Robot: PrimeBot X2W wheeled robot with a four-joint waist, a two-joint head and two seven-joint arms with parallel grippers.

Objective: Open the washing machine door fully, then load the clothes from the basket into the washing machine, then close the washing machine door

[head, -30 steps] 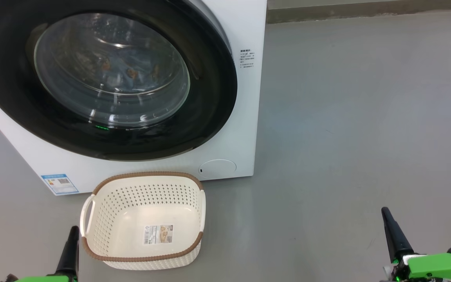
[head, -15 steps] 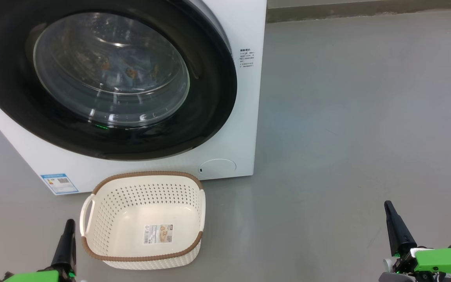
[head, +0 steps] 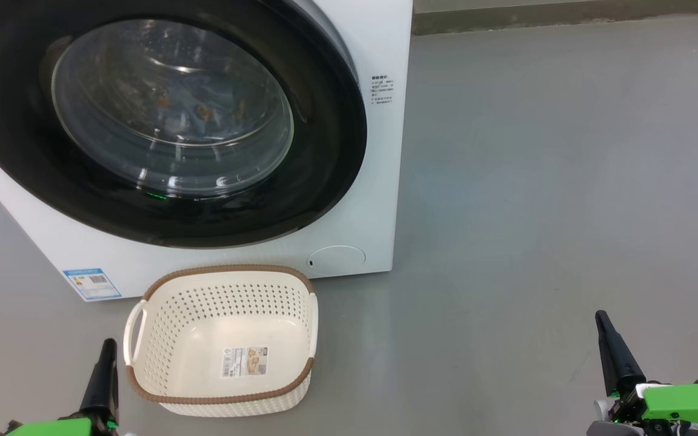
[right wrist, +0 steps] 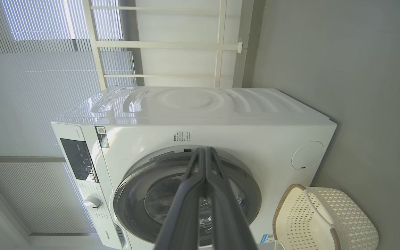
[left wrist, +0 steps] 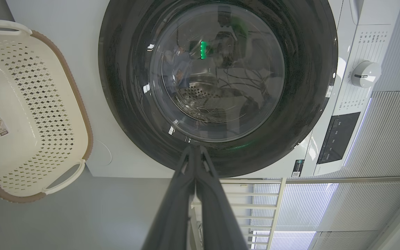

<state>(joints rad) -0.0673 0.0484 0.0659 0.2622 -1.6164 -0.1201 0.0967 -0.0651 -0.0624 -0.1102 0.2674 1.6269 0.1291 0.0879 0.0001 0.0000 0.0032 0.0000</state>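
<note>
Cream basket (head: pixel 161 339) sat empty at six o'clock from the washing machine door (head: pixel 331 139) — shut, the clothes (head: pixel 203 112) behind its glass — so I held left gripper (head: pixel 108 345) and right gripper (head: pixel 600 316) low, fingers together.

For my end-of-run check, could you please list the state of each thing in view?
washing machine door: closed.
clothes: inside, seen through the door glass.
basket: empty, upright.
service flap: closed.
left claw: shut, holding nothing.
right claw: shut, holding nothing.
</note>
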